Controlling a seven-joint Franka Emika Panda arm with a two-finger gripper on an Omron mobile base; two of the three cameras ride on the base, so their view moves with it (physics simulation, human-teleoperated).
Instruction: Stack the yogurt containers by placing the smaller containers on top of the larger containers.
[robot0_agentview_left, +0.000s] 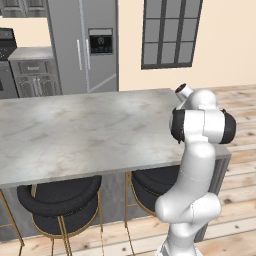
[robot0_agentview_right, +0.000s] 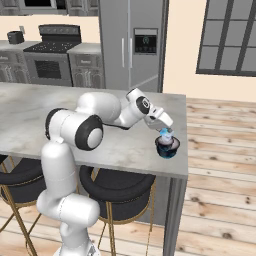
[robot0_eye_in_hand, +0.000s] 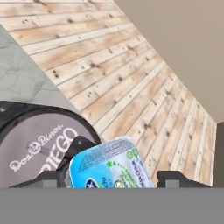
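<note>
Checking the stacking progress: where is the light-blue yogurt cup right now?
In the right base view, the light-blue cup sits in the gripper, just above the dark cup near the counter's right front corner.

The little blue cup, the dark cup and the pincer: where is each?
little blue cup (robot0_eye_in_hand: 111, 164): hand view, its printed side.
dark cup (robot0_agentview_right: 167, 148): right base view, its dark wall.
pincer (robot0_agentview_right: 165, 131): right base view, between its fingertips.

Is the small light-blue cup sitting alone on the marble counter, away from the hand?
No. The small light-blue cup sits at the hand, directly above the dark cup.
</note>
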